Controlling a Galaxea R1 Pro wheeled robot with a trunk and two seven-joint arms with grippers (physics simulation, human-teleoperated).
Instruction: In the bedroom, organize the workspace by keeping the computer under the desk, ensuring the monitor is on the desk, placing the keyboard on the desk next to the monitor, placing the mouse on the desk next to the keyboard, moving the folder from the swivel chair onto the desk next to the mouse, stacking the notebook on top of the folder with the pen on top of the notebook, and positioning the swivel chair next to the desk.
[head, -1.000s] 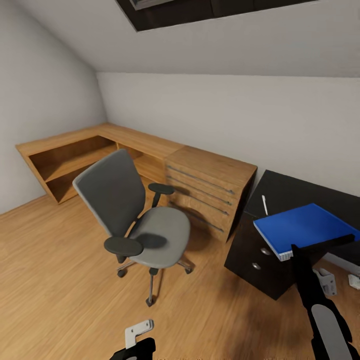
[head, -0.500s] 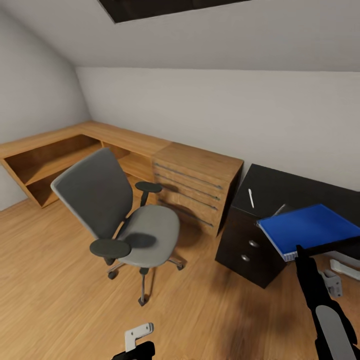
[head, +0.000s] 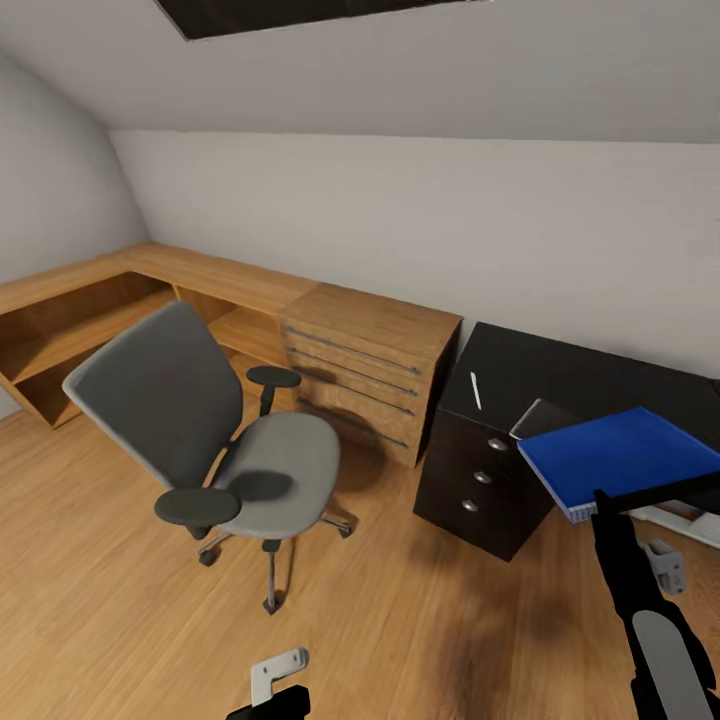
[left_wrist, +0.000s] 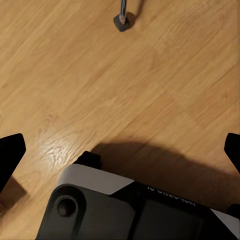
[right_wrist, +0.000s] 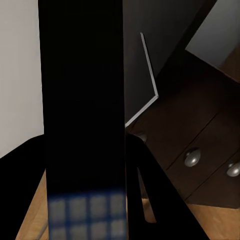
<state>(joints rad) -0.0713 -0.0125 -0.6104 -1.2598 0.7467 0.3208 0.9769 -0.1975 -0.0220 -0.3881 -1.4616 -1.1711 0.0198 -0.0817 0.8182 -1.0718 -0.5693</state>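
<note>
Gripping the blue folder (head: 612, 455) by its near edge, the right gripper (head: 640, 495) holds it level in the air over the corner of the black desk (head: 560, 375), jaws closed on it. A white pen (head: 476, 390) and a grey notebook (head: 540, 417) lie on the tabletop, the notebook partly hidden beneath the folder. The grey swivel chair (head: 215, 430) stands apart on the wooden floor (head: 400, 600), near a light wood dresser (head: 365, 365). The left gripper (left_wrist: 120, 150) points down at the floor, jaws spread wide and empty.
</note>
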